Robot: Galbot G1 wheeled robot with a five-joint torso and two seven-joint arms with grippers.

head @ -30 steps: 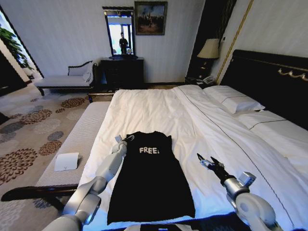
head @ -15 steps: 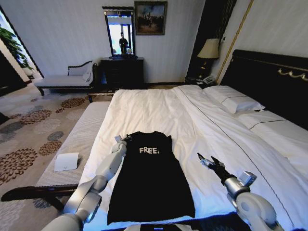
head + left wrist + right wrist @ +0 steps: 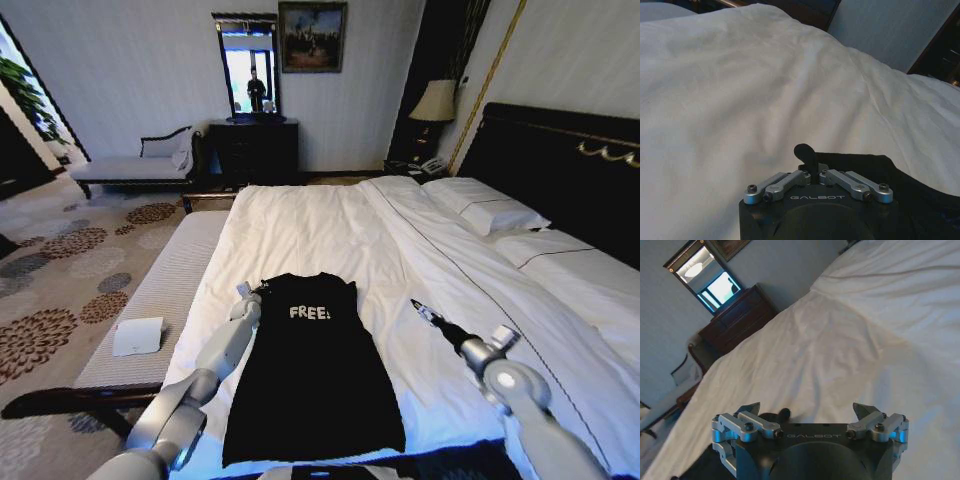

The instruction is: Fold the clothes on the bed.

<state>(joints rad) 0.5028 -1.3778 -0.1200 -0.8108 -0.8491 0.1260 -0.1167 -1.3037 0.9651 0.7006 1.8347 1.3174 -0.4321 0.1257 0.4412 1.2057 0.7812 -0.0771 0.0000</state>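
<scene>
A black T-shirt (image 3: 312, 368) with white "FREE!" lettering lies flat on the white bed (image 3: 420, 270), near the foot, its collar pointing toward 12 o'clock in the head view and its hem toward 6 o'clock. The left end effector (image 3: 252, 292) sits at the shirt's shoulder corner, at about 10 o'clock from the lettering. The left wrist view adds what the head view cannot: the fingers (image 3: 805, 156) are drawn together, pinching the shirt's black fabric edge (image 3: 880, 175) against the sheet. The right end effector (image 3: 424, 312) hovers above bare sheet at about 3 o'clock from the shirt, apart from it. From the head it looks like one thin point; the right wrist view shows its two fingers (image 3: 863, 412) spread wide with nothing between them, above rumpled white duvet.
</scene>
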